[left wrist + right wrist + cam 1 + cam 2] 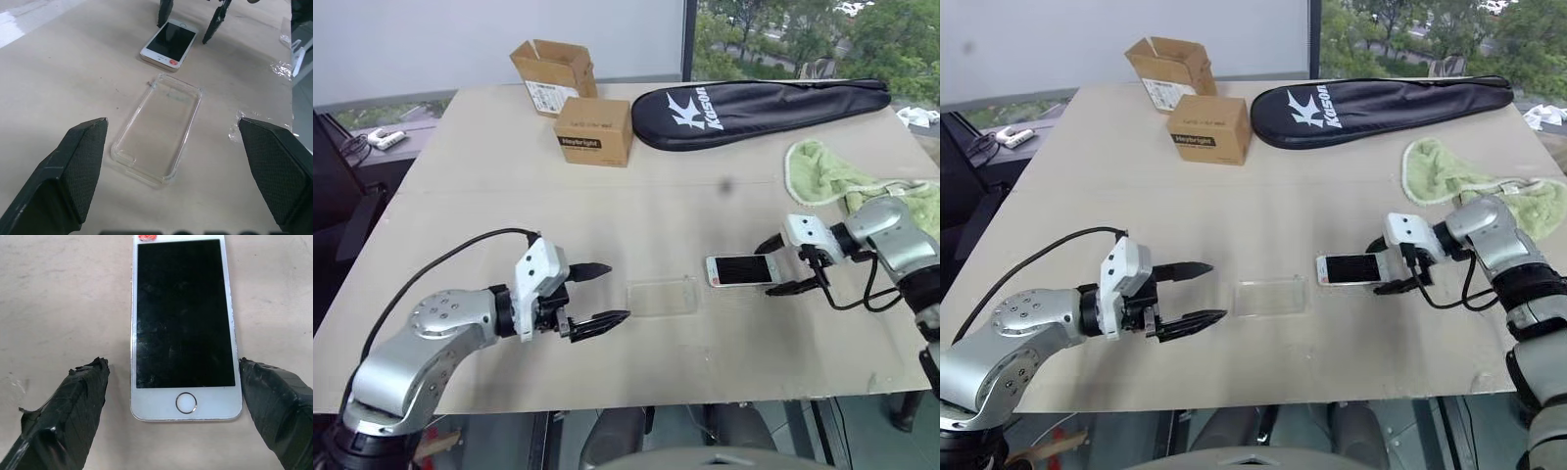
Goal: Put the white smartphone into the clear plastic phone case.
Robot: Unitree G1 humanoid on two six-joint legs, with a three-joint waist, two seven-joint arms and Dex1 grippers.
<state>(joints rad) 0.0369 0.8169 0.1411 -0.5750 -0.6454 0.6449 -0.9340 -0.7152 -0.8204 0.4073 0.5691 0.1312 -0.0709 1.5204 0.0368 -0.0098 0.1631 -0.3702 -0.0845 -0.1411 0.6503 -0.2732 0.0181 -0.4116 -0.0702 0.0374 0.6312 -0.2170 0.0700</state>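
My right fingers (785,265) stood spread astride the phone (741,270), flat on the bench (636,196) at 3 o'clock of the case (662,296), seemingly to grasp it, my left fingers (600,294) released at 9 o'clock.

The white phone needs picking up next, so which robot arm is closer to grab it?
Probably the right. The right gripper is open with its fingers either side of the white smartphone; the left gripper is open by the clear case.
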